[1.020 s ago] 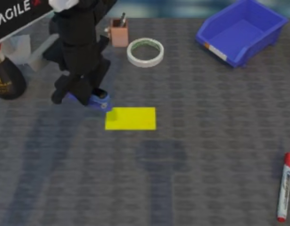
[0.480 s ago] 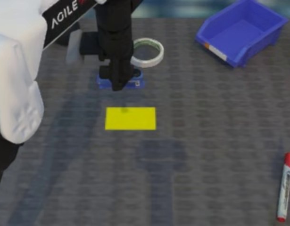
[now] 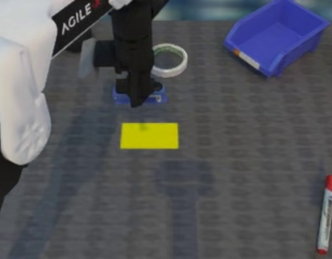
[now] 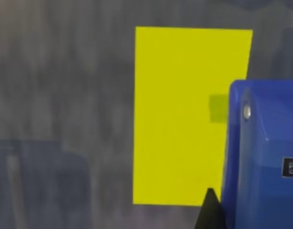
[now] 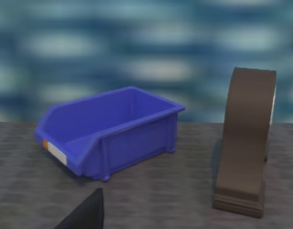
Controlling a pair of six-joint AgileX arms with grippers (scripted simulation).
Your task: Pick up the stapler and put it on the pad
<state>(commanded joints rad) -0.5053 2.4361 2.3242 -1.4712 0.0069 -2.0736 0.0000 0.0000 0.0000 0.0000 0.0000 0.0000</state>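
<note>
The blue stapler [image 3: 159, 96] hangs above the table, with my left gripper [image 3: 137, 100] shut on its middle. Only its two blue ends show past the black fingers. It sits just behind the yellow pad [image 3: 149, 135], which lies flat and bare near the table's middle. In the left wrist view the stapler [image 4: 265, 157] fills the corner beside one black fingertip [image 4: 210, 212], with the pad [image 4: 184, 114] below it. My right arm is out of the top view; its wrist view shows a single fingertip [image 5: 91, 210] with nothing held.
A white tape ring [image 3: 168, 58] lies right behind the stapler. A large blue bin [image 3: 276, 35] stands at the back right. A red-and-white marker pen [image 3: 326, 214] lies at the front right edge. A brown upright object [image 5: 246, 143] stands beside the bin [image 5: 108, 133].
A second ago the left gripper was low at the pad's left corner on the stapler. It has lifted the stapler and carried it back and right, then barely moved in the last half second.
</note>
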